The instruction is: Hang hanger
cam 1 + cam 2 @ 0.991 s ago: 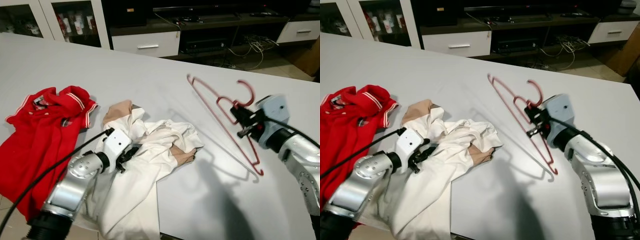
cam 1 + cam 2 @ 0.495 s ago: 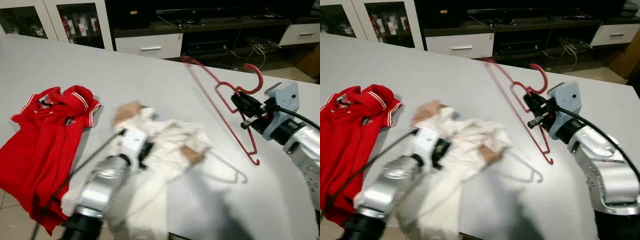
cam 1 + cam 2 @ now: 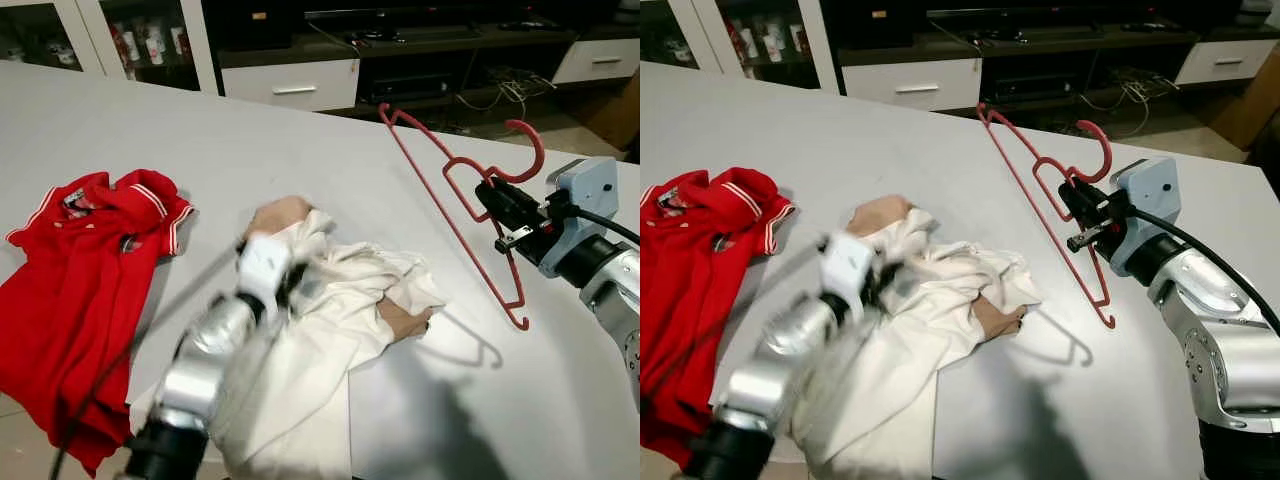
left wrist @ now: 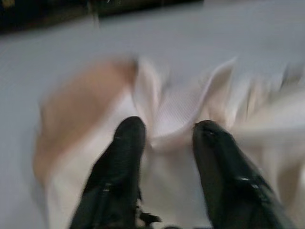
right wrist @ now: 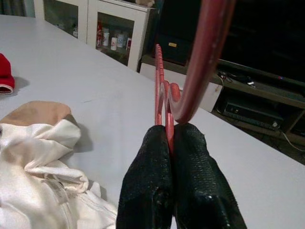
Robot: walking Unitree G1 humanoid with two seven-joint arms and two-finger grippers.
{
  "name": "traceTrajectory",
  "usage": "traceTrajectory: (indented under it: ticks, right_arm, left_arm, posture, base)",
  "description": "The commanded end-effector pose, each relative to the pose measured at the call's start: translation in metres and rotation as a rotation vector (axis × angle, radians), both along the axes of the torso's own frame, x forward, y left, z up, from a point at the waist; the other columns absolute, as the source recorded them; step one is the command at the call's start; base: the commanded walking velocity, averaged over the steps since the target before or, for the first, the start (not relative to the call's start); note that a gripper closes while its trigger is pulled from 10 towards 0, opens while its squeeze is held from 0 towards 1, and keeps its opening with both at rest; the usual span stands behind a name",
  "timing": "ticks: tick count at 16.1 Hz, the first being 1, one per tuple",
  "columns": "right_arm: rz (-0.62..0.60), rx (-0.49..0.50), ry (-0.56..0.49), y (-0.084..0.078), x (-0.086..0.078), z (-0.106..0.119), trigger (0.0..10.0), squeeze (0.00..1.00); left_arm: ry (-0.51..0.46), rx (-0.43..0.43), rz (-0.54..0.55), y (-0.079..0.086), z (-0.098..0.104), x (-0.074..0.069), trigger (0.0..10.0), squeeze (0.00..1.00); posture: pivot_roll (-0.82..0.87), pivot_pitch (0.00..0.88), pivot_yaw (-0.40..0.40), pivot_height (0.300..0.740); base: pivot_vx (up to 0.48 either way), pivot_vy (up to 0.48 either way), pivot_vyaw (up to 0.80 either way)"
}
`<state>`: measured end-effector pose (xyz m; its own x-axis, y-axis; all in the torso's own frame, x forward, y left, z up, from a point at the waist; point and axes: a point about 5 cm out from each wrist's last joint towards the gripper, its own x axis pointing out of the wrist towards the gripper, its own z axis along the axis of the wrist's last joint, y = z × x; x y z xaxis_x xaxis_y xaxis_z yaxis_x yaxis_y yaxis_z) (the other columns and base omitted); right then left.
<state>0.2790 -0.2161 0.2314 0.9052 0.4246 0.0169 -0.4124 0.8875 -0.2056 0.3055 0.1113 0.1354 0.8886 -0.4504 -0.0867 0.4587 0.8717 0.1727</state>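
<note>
The right gripper has its fingers pinched tight on the neck of the red hanger, holding it lifted and tilted above the tabletop toward the right edge, with bare surface under it and on toward the far edge. The left gripper, blurred, has its fingers parted over a fold of the white garment heaped mid-table toward the near edge, holding nothing. A red polo shirt drapes over the near left edge.

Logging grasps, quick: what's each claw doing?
Left claw: open, over the white shirt.
Right claw: closed on the red hanger.
</note>
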Motion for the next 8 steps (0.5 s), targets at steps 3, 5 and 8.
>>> traceTrajectory:
  ticks: [3, 5, 8]
  right_arm:
    - [-0.038, 0.015, -0.005, -0.006, 0.001, 0.004, 10.0, 0.00]
    - [-0.041, 0.022, -0.006, -0.006, 0.000, 0.003, 10.0, 0.00]
    - [-0.040, 0.032, -0.009, -0.004, -0.001, 0.003, 10.0, 0.00]
  left_arm:
    - [-0.091, -0.086, -0.147, -0.003, 0.023, 0.000, 10.0, 1.00]
    - [-0.065, -0.075, -0.186, 0.000, 0.020, 0.005, 10.0, 1.00]
    - [0.003, -0.040, -0.227, -0.005, 0.009, 0.019, 10.0, 1.00]
  posture:
    - [0.01, 0.102, -0.017, 0.740]
    - [0.01, 0.102, -0.013, 0.740]
    - [0.00, 0.104, -0.008, 0.740]
  base:
    - [0.000, 0.000, 0.00]
    - [0.000, 0.000, 0.00]
    - [0.000, 0.000, 0.00]
